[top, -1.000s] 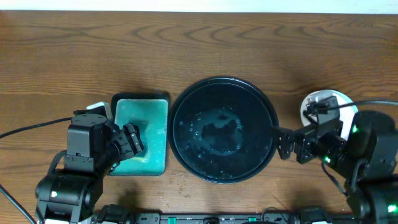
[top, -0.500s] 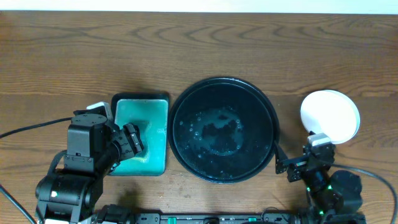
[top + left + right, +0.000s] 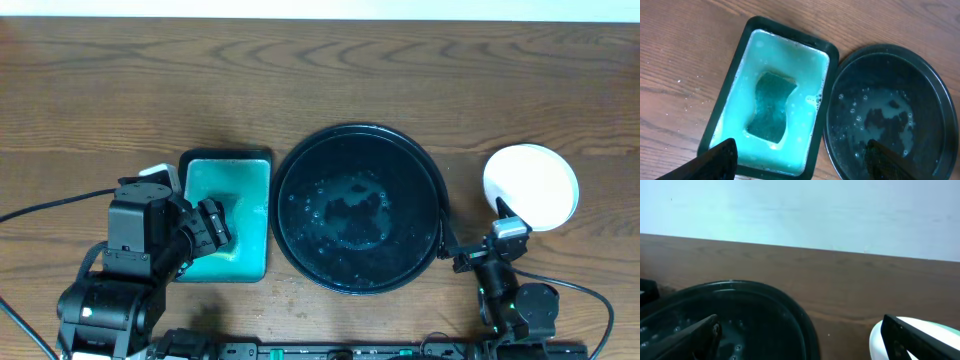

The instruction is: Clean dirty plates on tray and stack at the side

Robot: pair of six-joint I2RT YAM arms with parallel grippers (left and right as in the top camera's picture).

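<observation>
Black glossy tray (image 3: pixel 360 135) sits mid-table with no plate on it, only a wet, sudsy film across its floor. The plates (image 3: pixel 531 186) lie off it on the bare table (image 3: pixel 320 80), just to the right of the tray and clear of its rim. From overhead they read as one white disc, so the count in the stack cannot be told.

Key relation: the plates are just beyond the right gripper (image 3: pixel 473 232), on its right-hand side, with the tray rim to its left. The right arm is much the nearer; the left is across the tray, well apart. Round plates have no long axis, so any approach would be to the near rim.

Right gripper: jaws spread as wide as they go, nothing between them, touching nothing. The wrist view shows the tray edge by one finger and the plate edge by the other.

Left gripper (image 3: pixel 213 226): also wide, empty, hanging above the rectangular sponge tray (image 3: pixel 790 31). The teal sponge (image 3: pixel 771 106) lies loose in milky green water.

Judgement: with the tray bare and the plates at the side, cleaning and stacking look done. Little is left beyond parking the arms.
</observation>
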